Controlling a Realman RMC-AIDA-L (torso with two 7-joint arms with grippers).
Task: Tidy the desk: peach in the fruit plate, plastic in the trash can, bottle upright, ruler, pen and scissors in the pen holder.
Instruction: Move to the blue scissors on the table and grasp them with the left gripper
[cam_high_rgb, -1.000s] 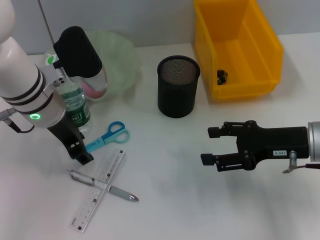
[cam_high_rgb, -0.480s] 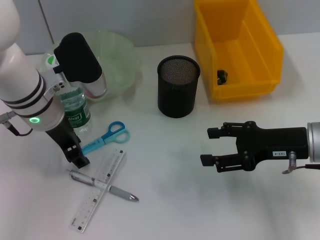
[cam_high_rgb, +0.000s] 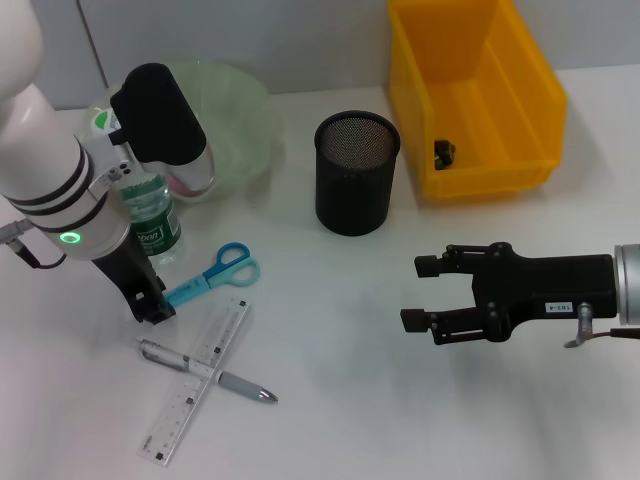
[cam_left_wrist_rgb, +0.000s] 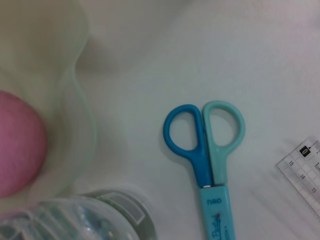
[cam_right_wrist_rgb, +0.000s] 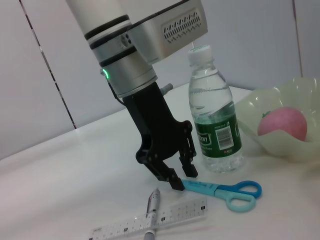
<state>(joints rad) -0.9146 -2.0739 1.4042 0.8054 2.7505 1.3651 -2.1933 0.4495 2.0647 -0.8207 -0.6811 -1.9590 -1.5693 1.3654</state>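
From the head view I see a pale green translucent fruit plate at the back left of the white desk, with a pink peach partly hidden inside it behind my left arm. A black mesh pen holder stands near the middle, and I can make out nothing in it. The yellow plastic bin at the back right holds one small dark item. A clear water bottle with a green label stands upright just in front of the plate. My left end effector points down at the desk, right at the blade end of the blue and teal scissors; the clear plastic ruler lies crossed over a silver pen just in front of it. My right end effector hovers well to the right with its fingers spread, holding nothing, over open desk.

In the left wrist view, the scissors lie flat with closed blades, the ruler corner near one side, the bottle's clear shoulder and plate rim near the other, and the peach sits inside the plate.

In the right wrist view, my left end effector has its fingers parted, one tip touching or just above the scissors' sheath end. The bottle stands close behind, the pen and ruler in front, the peach in the plate.
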